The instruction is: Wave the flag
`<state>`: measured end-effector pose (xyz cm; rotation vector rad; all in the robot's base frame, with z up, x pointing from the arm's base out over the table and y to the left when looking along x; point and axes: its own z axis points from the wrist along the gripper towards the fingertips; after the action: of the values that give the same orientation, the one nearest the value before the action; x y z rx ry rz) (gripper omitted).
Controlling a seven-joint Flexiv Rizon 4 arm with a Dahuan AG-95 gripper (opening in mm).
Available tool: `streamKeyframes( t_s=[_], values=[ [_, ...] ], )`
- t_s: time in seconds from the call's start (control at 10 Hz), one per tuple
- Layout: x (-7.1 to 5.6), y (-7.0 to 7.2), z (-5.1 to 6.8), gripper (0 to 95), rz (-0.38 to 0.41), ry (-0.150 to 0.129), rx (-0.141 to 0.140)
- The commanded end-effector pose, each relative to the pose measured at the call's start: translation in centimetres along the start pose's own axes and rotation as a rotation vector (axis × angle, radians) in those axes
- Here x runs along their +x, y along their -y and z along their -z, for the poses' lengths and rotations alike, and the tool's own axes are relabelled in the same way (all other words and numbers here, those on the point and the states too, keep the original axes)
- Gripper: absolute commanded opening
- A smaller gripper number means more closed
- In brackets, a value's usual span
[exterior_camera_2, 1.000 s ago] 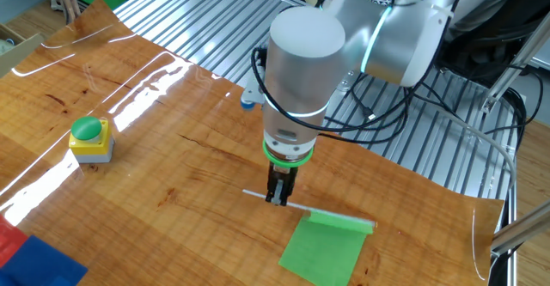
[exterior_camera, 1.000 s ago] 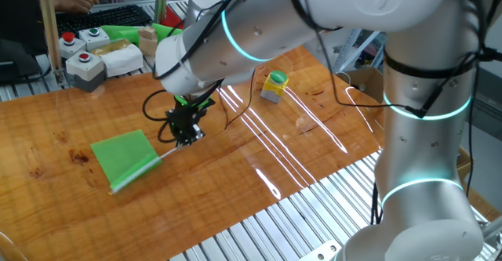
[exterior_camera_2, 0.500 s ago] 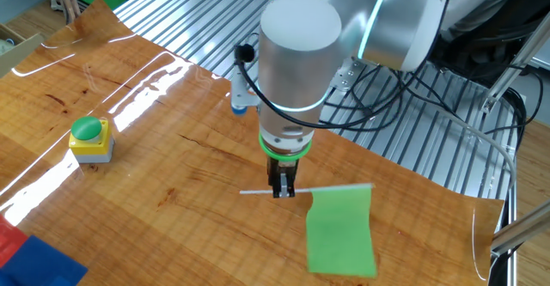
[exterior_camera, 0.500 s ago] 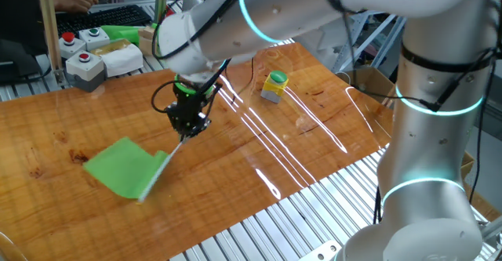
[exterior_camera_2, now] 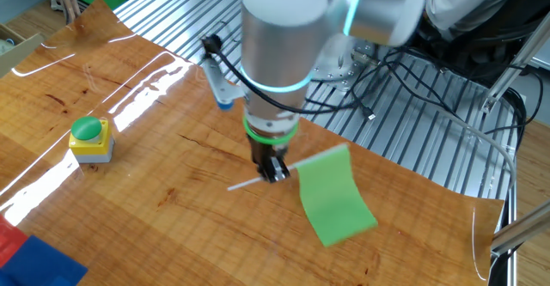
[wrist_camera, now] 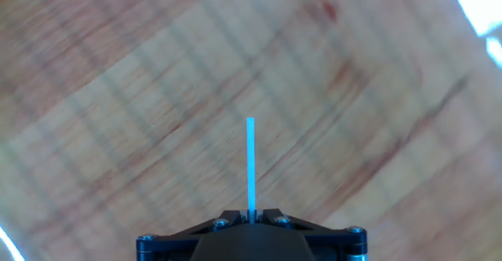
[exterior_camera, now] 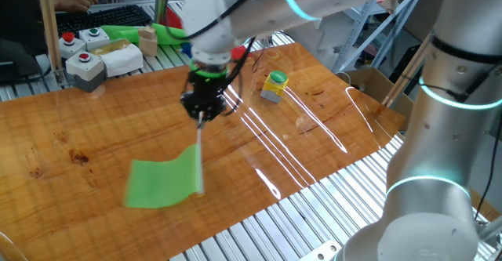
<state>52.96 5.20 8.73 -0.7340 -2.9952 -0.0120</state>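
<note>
1. So the pickup part looks done: the claw [exterior_camera: 201,115] is clenched on the thin stick of the flag [exterior_camera: 162,183], and the whole thing is up off the desk [exterior_camera: 70,128], not lying on it.

2. Where the flag sits: in one fixed view the stick runs down from the claw and the green sheet hangs off to its left, blurry, toward the near edge of the desk. In the other fixed view the claw [exterior_camera_2: 273,169] grips the stick partway along, with a short bare end poking out left and the sheet [exterior_camera_2: 335,197] curling to the right.

3. Hand view is pretty smeared, so take this loosely: the flag's stick [wrist_camera: 250,167] pokes straight out from between the fingers over wood grain, and that's about all I can tell from it.

4. My read is that the waving is underway, since the sheet is blurred and bent like it's catching air. How many swings are left I can't say.

5. The yellow box with the green button [exterior_camera: 274,85] sits well apart from the flag, so it shouldn't get clipped.
</note>
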Motion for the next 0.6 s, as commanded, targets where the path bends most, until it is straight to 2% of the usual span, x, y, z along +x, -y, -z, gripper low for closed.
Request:
streamKeyframes(
  t_s=[0.1,0.3,0.6],
  values=[
    [-2.4,3.8,1.7,0.0,0.232,0.011,0.006],
    [-3.0,4.7,2.8,0.0,0.296,0.019,0.015],
    [-3.5,5.6,4.3,0.0,0.34,0.023,0.011]
  ],
)
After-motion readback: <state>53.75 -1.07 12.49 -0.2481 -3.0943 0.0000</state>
